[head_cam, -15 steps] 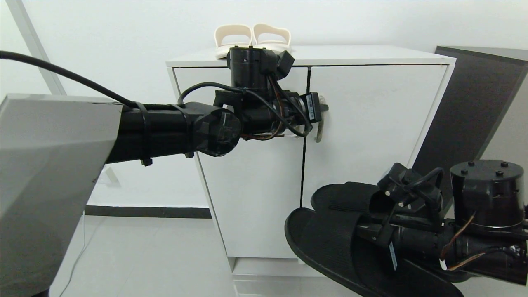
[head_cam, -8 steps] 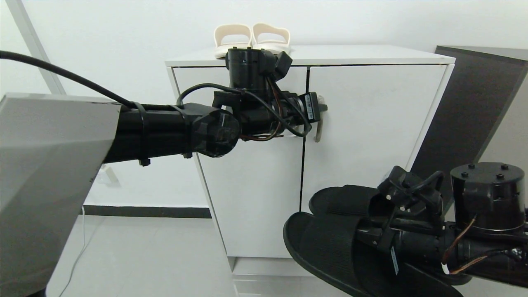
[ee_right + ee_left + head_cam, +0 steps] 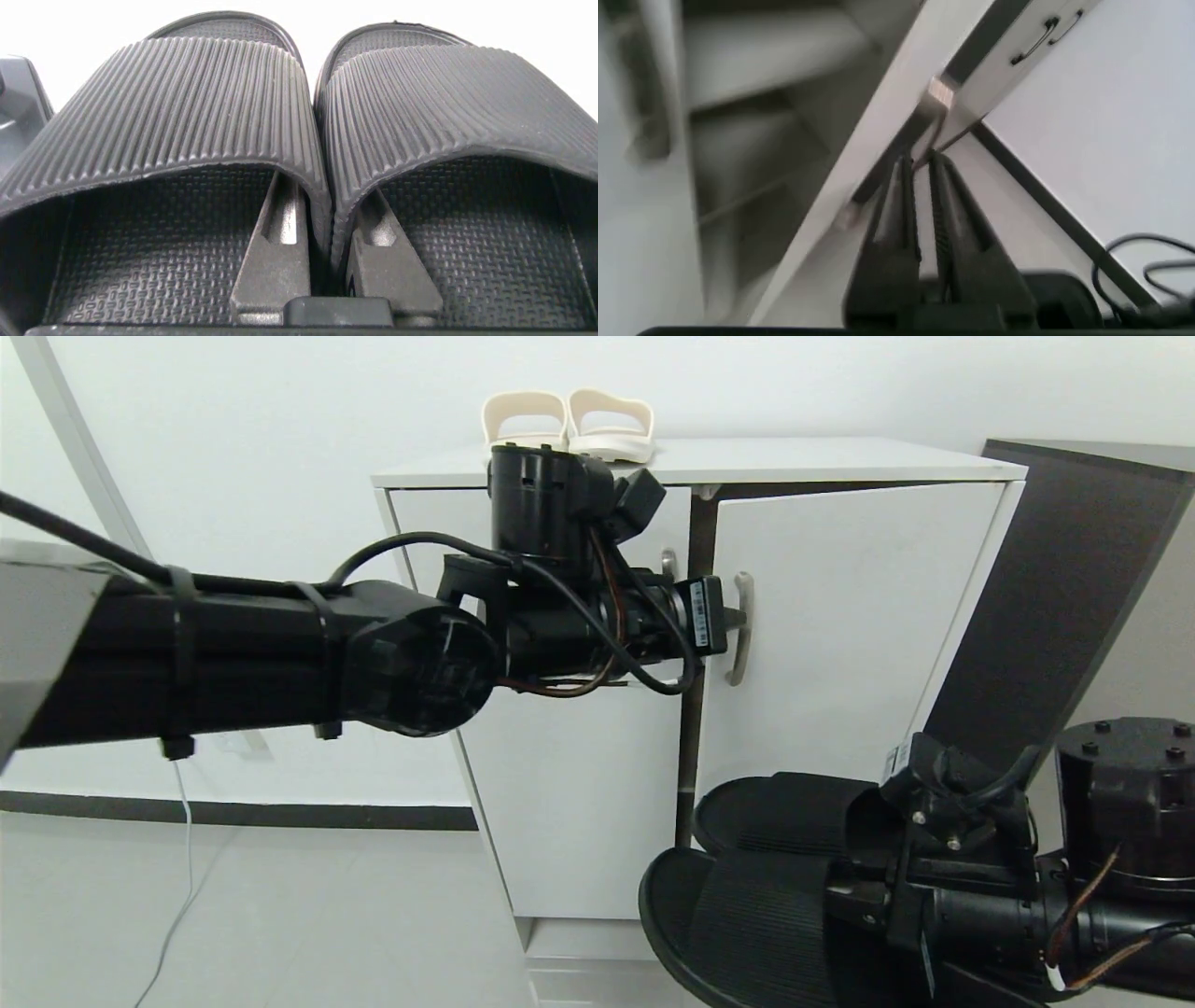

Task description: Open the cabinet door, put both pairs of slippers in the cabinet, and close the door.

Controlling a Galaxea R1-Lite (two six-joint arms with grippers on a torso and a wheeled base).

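A white cabinet [image 3: 840,457] stands ahead with a cream pair of slippers [image 3: 568,422] on its top. Its right door [image 3: 840,616] is ajar, with a dark gap beside the left door [image 3: 560,784]. My left gripper [image 3: 738,616] is shut beside that door's metal handle [image 3: 744,644]. In the left wrist view its fingers [image 3: 903,196] sit close together at the door's edge [image 3: 878,140], and a shelf [image 3: 757,56] shows inside. Low at the right, my right gripper [image 3: 322,252] holds the black pair of slippers [image 3: 747,887] [image 3: 215,103], one finger [image 3: 276,252] under each strap, pinching the inner sides together.
A dark grey panel [image 3: 1074,597] leans against the cabinet's right side. A white wall with a dark skirting strip [image 3: 280,814] runs behind. A thin cable [image 3: 177,896] hangs down to the pale floor at the left, where there is free room.
The right door has swung open a little and a dark gap has appeared. My left arm has drawn back toward me. The right gripper and black slippers have shifted slightly.
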